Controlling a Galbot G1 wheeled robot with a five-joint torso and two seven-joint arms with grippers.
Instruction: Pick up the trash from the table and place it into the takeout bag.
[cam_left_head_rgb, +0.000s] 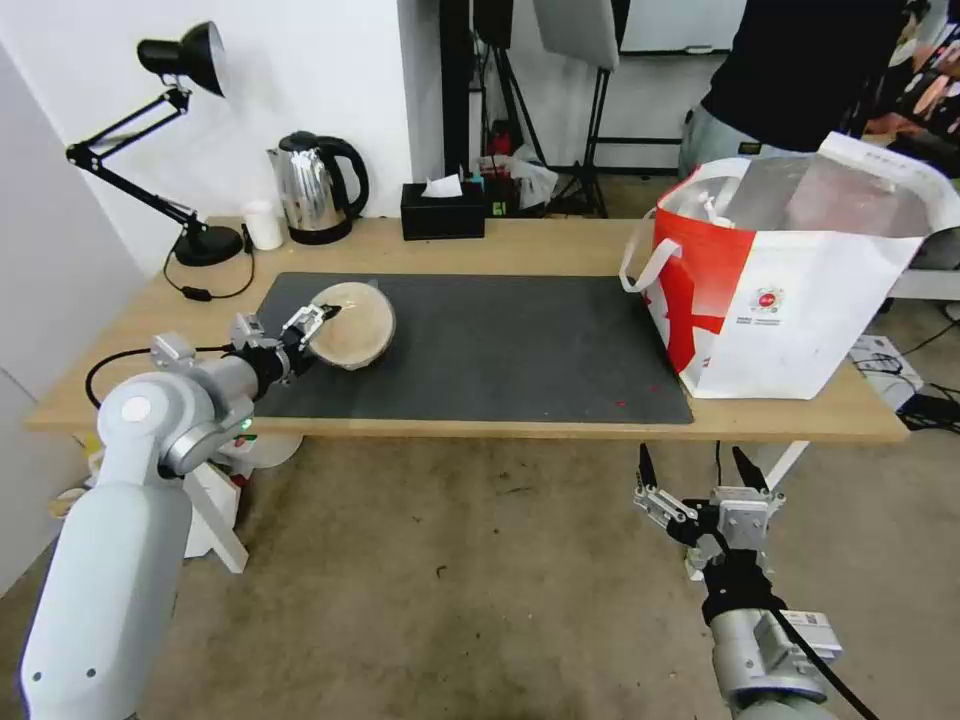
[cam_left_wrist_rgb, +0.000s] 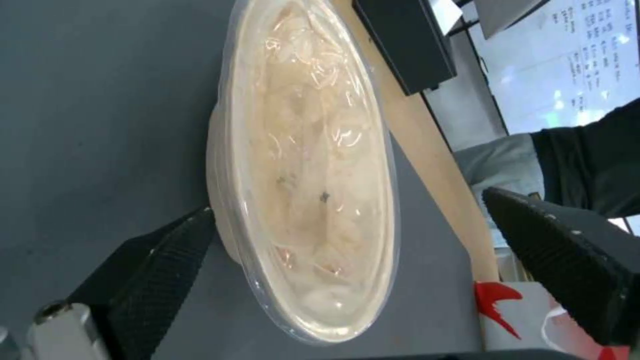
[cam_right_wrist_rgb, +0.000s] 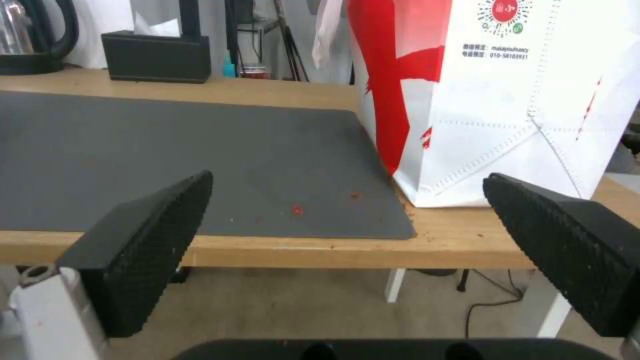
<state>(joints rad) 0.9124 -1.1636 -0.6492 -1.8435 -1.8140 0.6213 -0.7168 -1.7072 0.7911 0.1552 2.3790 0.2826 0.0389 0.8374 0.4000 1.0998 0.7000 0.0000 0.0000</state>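
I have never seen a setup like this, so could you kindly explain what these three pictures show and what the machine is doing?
It is a wheeled robot with two arms, each ending in a pincer. One picture comes from its head, looking down at the table; the others come from cameras on each wrist. The left pincer is at the tan paper bowl on the grey mat; its fingers are spread either side of the bowl, which is covered with clear film, not clamped on it. The right pincer hangs open just in front of the table's front edge. The white-and-red takeout bag stands open on the right. A kettle, lamp and tissue box sit at the back.
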